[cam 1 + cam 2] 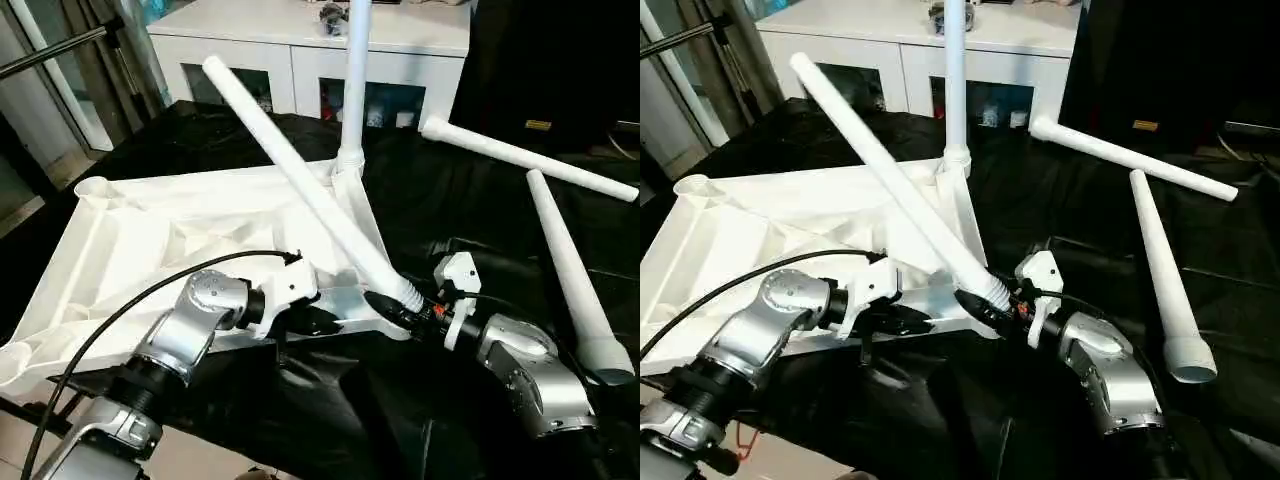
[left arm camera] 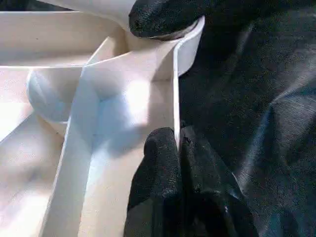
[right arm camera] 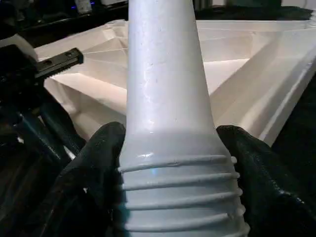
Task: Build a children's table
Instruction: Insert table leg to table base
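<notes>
The white tabletop (image 1: 150, 230) lies upside down on black cloth, ribs up. One white leg (image 1: 355, 80) stands upright in its far right corner socket. A second leg (image 1: 300, 170) slants up to the far left, its threaded end (image 3: 177, 197) low at the near right corner. My right gripper (image 1: 395, 305) is shut on that end, a black finger (image 3: 106, 143) on each side. My left gripper (image 1: 318, 320) is shut on the tabletop's thin near rim (image 2: 175, 89), close to the same corner.
Two loose legs (image 1: 520, 155) (image 1: 570, 270) lie on the black cloth to the right. A white glass-door cabinet (image 1: 300, 40) stands behind the work. A metal bar (image 1: 55, 50) crosses the far left. The cloth's near edge runs just under my forearms.
</notes>
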